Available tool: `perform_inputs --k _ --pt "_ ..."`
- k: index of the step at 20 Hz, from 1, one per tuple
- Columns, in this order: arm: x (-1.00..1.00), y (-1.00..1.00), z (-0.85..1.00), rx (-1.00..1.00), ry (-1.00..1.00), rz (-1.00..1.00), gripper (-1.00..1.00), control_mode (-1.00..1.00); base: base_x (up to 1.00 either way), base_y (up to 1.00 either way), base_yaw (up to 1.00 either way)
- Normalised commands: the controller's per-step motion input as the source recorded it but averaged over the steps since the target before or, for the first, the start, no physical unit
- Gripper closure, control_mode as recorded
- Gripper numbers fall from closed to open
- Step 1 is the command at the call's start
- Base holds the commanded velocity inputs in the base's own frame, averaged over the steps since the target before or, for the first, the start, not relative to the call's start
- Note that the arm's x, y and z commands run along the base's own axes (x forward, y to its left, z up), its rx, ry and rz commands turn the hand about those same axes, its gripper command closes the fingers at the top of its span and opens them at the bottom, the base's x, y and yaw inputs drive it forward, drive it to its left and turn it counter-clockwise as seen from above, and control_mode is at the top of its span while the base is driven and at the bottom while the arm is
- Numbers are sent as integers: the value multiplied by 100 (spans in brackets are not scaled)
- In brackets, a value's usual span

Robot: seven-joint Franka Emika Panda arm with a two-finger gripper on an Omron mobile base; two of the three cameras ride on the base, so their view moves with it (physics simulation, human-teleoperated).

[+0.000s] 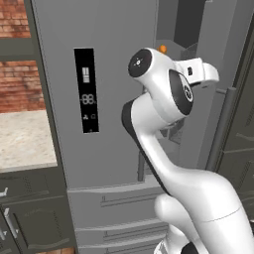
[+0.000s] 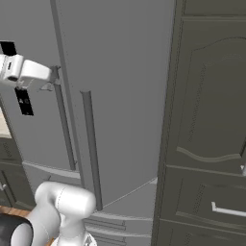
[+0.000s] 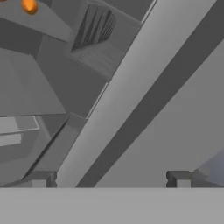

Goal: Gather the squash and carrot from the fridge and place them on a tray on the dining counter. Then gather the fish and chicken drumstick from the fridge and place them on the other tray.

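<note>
The grey fridge [image 1: 59, 124] has its right door [image 2: 120, 96] swung partly out. My gripper [image 3: 110, 179] is open at chest height in the gap between the doors, and the right door's pale edge [image 3: 118, 96] runs between its fingertips [image 3: 41, 178]. In the right base view the gripper [image 2: 51, 80] sits beside the doors' long handles [image 2: 91, 144]. A small orange item [image 3: 29, 5] sits high inside the fridge [image 1: 162, 48]; I cannot tell whether it is the carrot. Squash, fish, chicken drumstick and both trays are out of view.
Dark tall cabinets [image 2: 206, 120] stand right of the fridge. A pale counter [image 1: 25, 139] with a brick wall behind lies to the left, with dark drawers [image 1: 30, 218] under it. Freezer drawers [image 1: 114, 208] run below the doors.
</note>
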Motion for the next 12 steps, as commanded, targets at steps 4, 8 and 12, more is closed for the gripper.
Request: perform_inputs --k 4,8,12 --pt "-3 -40 -1 1 0 0 -100 -100 0 0 0" --pt "-5 -32 -2 2 1 0 -100 -100 0 0 0" --pt "0 -33 -8 0 0 0 -100 -100 0 0 0"
